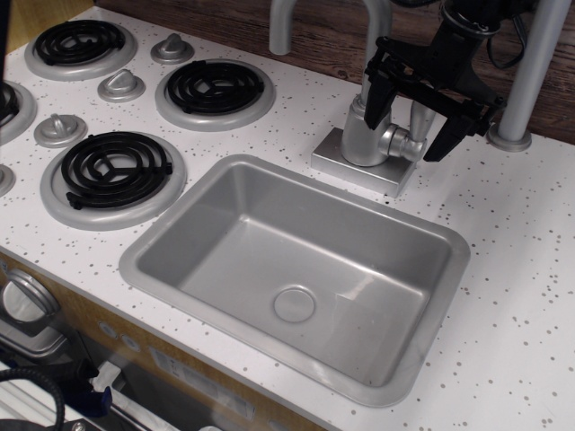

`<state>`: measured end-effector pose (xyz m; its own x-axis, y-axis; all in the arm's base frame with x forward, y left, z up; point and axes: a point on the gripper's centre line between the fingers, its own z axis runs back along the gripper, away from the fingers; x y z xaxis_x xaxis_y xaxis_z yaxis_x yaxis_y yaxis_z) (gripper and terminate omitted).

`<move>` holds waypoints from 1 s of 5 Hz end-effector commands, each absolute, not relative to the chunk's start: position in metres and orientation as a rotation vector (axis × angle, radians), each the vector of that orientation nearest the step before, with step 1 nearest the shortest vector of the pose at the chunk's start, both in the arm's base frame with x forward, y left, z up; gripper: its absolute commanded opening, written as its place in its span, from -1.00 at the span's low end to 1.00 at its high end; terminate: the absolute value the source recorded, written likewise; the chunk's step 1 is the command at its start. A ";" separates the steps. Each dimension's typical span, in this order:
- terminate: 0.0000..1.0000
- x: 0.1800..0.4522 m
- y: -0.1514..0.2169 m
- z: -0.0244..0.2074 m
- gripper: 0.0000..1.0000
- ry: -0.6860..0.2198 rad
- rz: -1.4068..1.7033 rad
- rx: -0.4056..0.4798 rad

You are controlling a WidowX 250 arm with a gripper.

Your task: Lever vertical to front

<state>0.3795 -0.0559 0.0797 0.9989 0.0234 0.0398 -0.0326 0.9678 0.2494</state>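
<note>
The lever (419,115) is a short silver-grey paddle standing roughly upright on a stubby side pivot (402,144), on the right side of the faucet body (364,135). My black gripper (407,128) hangs from above at the back of the counter. It is open, with one finger (375,99) in front of the faucet body and the other finger (446,135) right of the lever. The lever stands between the jaws and is partly hidden by the gripper frame. I cannot tell whether a finger touches it.
The silver sink basin (225,193) lies in front of the faucet. The curved spout (283,27) rises behind it. A grey post (526,81) stands right of the gripper. Black stove burners (112,171) and round knobs (121,85) fill the left. A wooden wall (323,31) backs the counter.
</note>
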 end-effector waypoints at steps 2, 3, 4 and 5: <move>-1.00 0.385 -0.054 0.083 1.00 -0.132 0.044 0.240; -1.00 0.391 -0.056 0.086 1.00 -0.223 0.057 0.254; -1.00 0.400 -0.056 0.090 1.00 -0.270 0.026 0.243; -1.00 0.411 -0.054 0.094 1.00 -0.295 0.007 0.249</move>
